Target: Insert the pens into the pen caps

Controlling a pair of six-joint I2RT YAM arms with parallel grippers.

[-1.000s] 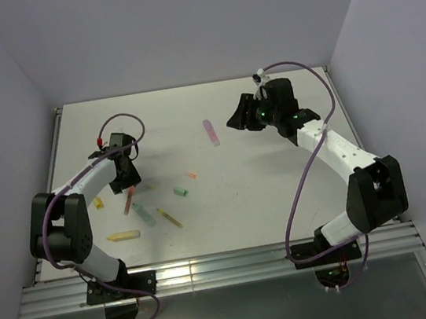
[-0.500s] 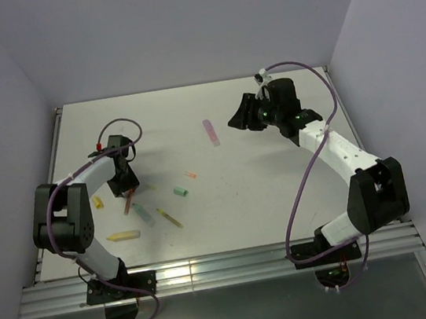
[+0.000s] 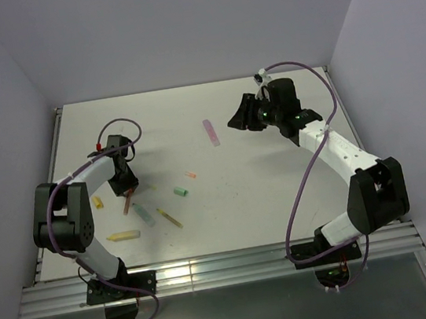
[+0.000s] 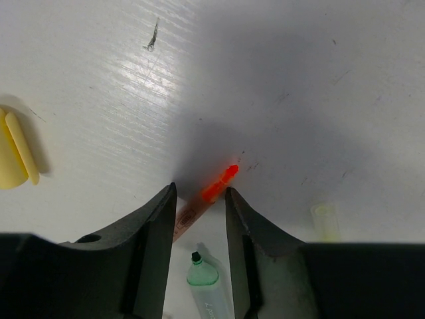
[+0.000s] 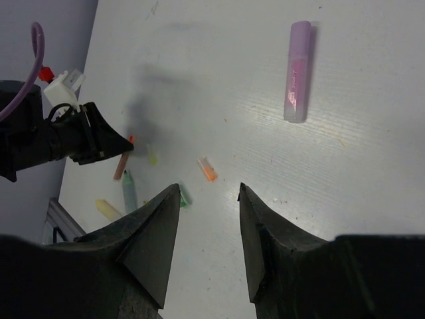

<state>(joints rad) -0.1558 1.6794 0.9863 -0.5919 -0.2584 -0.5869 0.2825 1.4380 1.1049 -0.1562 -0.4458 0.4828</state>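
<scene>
Orange is the colour to watch, because the orange pen lies flat on the tabletop right between the two fingers of the left claw. A second ago that claw sat a bit farther back, and its arm was bent out more. Now it has come down low over the pen and stopped there. The claw is open only a little, with one finger on each side of the pen and a small gap on both sides, so it holds nothing yet. That tells me the grab is about to happen: the fingers only need to close. The tip of the green pen lies just beside the orange one, so a sloppy close could bump it. The right claw has hardly moved. It hangs high over the far side of the tabletop, partly open and holding nothing. The purple pen lies alone near it. The orange cap sits in the middle, well apart from its pen. No loose pen is in a cap yet, so the job looks like it is only starting.
</scene>
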